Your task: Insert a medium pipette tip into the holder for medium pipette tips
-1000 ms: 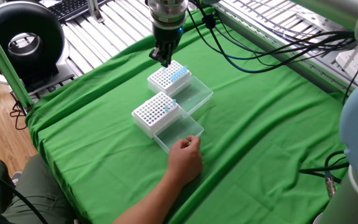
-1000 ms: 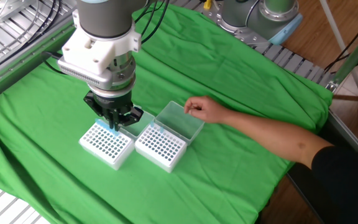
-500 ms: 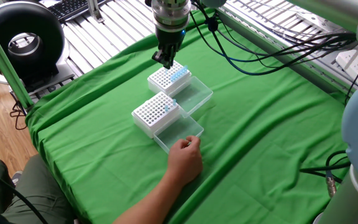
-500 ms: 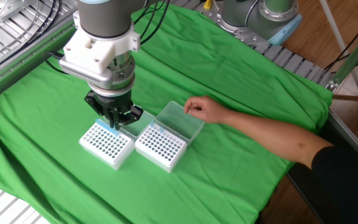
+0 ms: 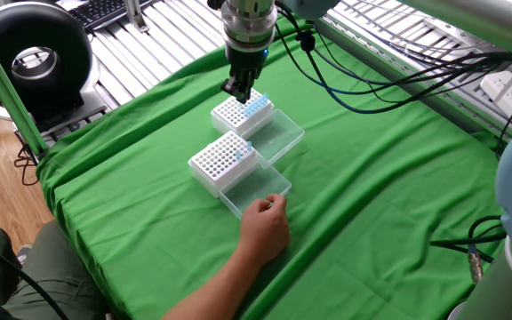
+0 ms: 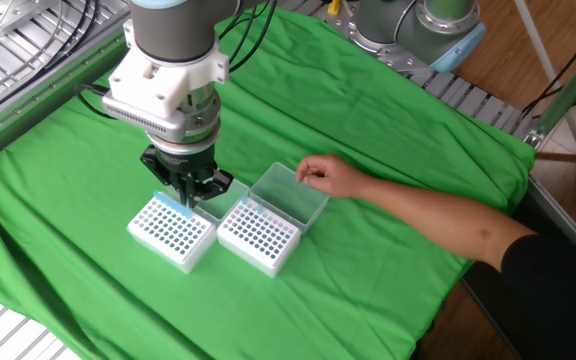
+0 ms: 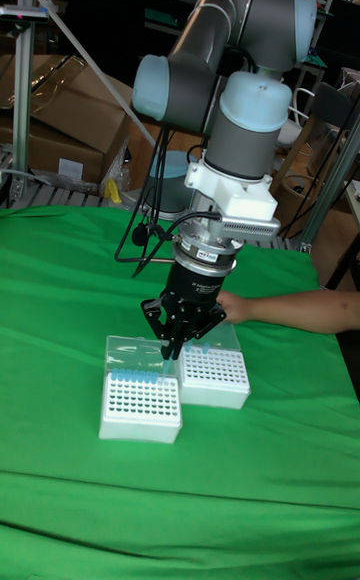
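Two look-alike white racks with open clear lids sit side by side on the green cloth, and I cannot tell which is the holder for medium pipette tips. One rack (image 5: 232,116) (image 6: 171,235) (image 7: 140,408) carries a row of blue tips (image 5: 257,107) along one edge. The other rack (image 5: 220,164) (image 6: 258,240) (image 7: 214,372) holds only a few blue tips. My gripper (image 5: 241,92) (image 6: 185,193) (image 7: 172,347) hangs just above the first rack, close to its blue row. Its fingers are drawn together, and a medium pipette tip is held between them.
A person's hand (image 5: 265,227) (image 6: 323,176) rests on the clear lid (image 5: 254,191) of the second rack, the forearm (image 7: 300,308) reaching in over the cloth. Black cables (image 5: 372,84) trail from the arm. Metal rollers (image 5: 140,44) border the table.
The gripper has shifted slightly toward the row of blue tips over the first rack. The racks and the hand have stayed put.
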{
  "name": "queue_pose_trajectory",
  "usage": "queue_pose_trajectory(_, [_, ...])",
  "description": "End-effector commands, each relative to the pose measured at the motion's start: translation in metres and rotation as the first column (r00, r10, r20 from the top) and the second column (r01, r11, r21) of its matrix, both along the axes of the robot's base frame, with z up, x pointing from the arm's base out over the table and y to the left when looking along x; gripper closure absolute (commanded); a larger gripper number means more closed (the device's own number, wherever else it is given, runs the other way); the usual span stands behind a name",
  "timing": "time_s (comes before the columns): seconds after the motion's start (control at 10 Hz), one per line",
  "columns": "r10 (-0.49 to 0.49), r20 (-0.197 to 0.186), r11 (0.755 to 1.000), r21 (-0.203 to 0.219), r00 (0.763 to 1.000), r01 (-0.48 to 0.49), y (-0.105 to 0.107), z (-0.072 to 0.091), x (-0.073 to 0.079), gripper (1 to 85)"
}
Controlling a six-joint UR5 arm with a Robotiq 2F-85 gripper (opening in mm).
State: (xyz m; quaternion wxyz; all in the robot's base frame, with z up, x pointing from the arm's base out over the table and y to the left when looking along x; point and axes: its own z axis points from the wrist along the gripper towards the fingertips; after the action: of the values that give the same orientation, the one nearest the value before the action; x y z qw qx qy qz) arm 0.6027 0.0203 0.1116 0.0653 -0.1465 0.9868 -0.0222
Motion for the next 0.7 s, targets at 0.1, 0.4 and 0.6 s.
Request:
queue_pose_trajectory(0.1, [-0.004, 0.001, 1.0, 0.014, 1.0, 0.004, 0.0007, -0.0042, -0.0045, 82.0])
queue_pose_trajectory(0.4, [-0.001, 0.004, 1.0, 0.019, 1.0, 0.001, 0.0001, -0.0075, -0.005, 82.0])
queue_pose_trajectory(0.6, [-0.001, 0.006, 1.0, 0.024, 1.0, 0.001, 0.0007, -0.0074, -0.0056, 82.0])
